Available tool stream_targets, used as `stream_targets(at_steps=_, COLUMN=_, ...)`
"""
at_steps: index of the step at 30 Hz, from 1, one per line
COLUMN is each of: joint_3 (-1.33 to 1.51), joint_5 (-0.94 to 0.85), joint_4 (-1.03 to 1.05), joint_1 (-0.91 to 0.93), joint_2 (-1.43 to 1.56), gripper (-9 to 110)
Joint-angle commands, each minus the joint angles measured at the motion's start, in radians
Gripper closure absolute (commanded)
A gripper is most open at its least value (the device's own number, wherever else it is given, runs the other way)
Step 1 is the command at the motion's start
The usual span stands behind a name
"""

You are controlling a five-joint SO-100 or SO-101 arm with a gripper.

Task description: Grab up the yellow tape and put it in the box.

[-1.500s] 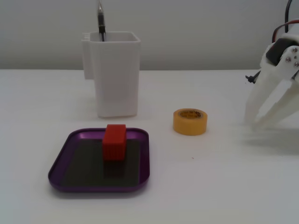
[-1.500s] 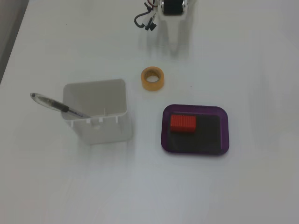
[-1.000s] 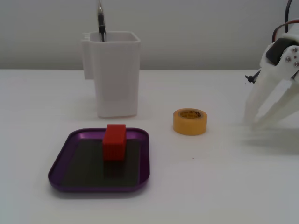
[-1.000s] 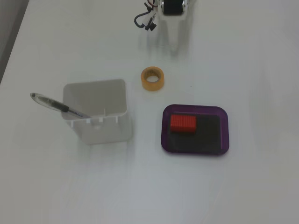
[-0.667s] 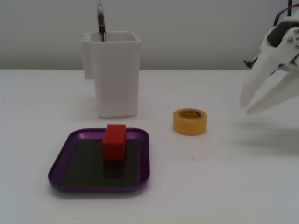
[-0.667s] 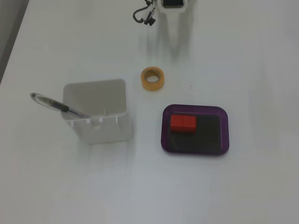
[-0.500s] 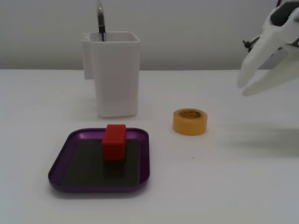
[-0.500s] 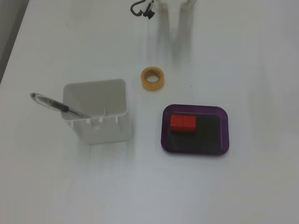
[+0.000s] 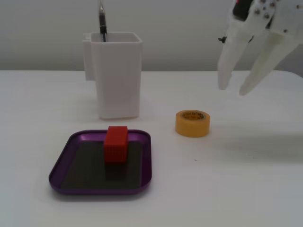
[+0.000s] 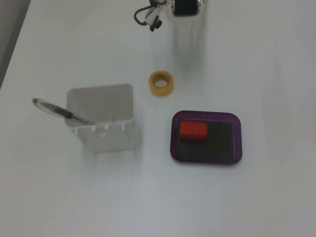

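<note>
Plain white tabletop (image 9: 246, 189), bare wall (image 9: 180, 28)

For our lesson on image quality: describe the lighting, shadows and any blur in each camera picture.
Side-on fixed view: soft, even light; the raised claw casts a faint, diffuse shadow on the table. Top-down fixed view: the white table is washed out, so the pale claw blends in and looks smeared; the yellow tape stays clear.

Yellow tape (image 9: 192, 123) (image 10: 162, 83), an orange-yellow ring with printed core, lies flat on the white table, apart from my box (image 9: 64, 161) (image 10: 237, 140), a shallow purple rounded tray with dark floor, resting level nearby.
</note>
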Motion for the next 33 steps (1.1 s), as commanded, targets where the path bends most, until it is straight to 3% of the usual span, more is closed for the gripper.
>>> stream_targets(at_steps=1, joint_3=-0.144, joint_5=-0.006, joint_4=0.011, joint_1=0.002, joint_2=-0.207, gripper=90)
stream_targets(at_steps=15, joint_3=-0.169, joint_5=-0.018, joint_4=-0.074, joint_1=0.17, joint_2=-0.374, gripper=90)
stream_targets(at_steps=33, joint_3=-0.029, joint_5=-0.02, joint_4=-0.227, joint_1=0.164, joint_2=-0.416, gripper=90)
